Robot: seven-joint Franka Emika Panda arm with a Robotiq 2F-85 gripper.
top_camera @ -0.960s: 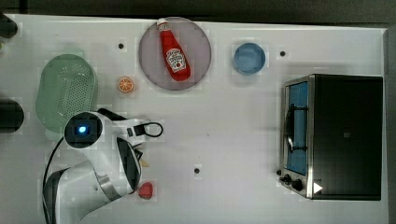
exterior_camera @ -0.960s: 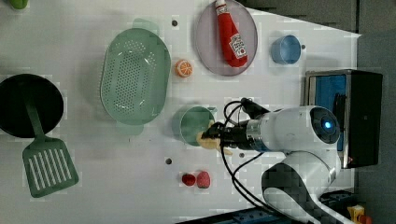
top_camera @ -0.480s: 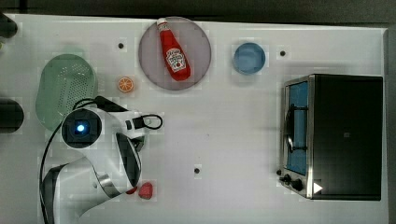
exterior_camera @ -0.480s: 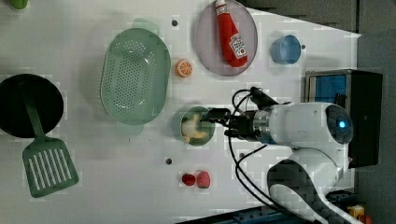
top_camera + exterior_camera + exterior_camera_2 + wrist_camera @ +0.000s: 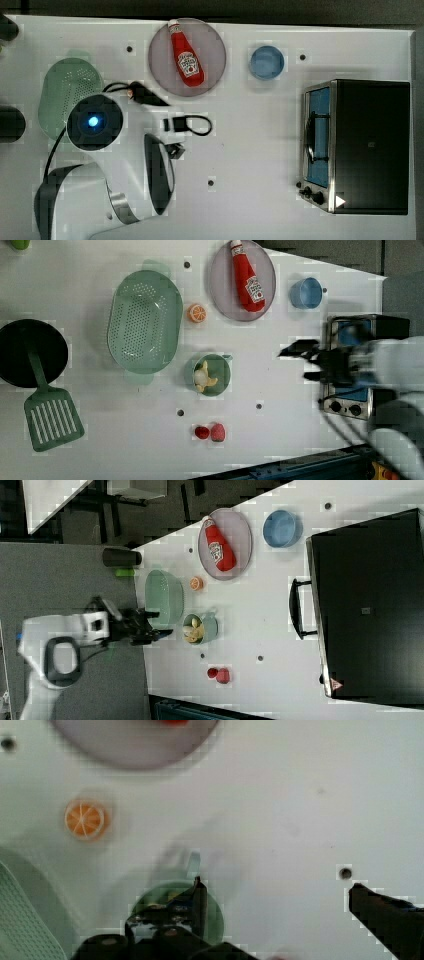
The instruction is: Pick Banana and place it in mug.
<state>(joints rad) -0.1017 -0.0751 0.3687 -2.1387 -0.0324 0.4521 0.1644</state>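
Jaws [image 5: 272, 905] spread wide, holding nothing; banana [image 5: 206, 377] lies inside mug [image 5: 212, 375], centre of left view. Best retreat straight upward, avoiding mug's rim.

Pale-yellow banana [image 5: 205, 377] (cream-white parts) inside the upright teal mug [image 5: 223, 374] — just beside the basket.

white table [image 5: 280, 630] | grey floor [image 5: 60, 575] | dark frame legs [image 5: 107, 502]

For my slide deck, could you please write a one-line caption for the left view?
Banana lies inside the mug beside the basket, with the fingers open and apart from it.
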